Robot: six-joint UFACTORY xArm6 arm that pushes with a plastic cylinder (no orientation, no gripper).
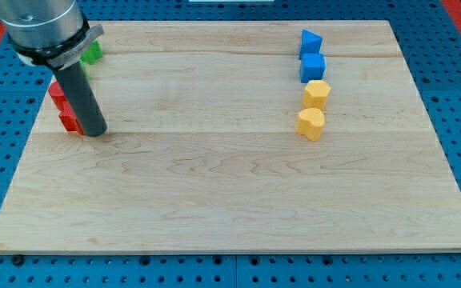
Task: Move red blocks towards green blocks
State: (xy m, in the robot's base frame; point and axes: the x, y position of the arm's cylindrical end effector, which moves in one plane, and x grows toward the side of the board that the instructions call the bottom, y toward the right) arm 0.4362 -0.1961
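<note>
Two red blocks sit at the view's left edge of the wooden board, one above the other, both partly hidden by the rod. A green block shows near the top left corner, slightly hidden behind the arm's grey body. My tip rests on the board just right of the lower red block, touching or nearly touching it. The green block lies up and slightly right of the red ones.
At the view's right stand a blue block, a blue cube, a yellow hexagonal block and a yellow heart-like block in a column. The board is edged by a blue pegboard.
</note>
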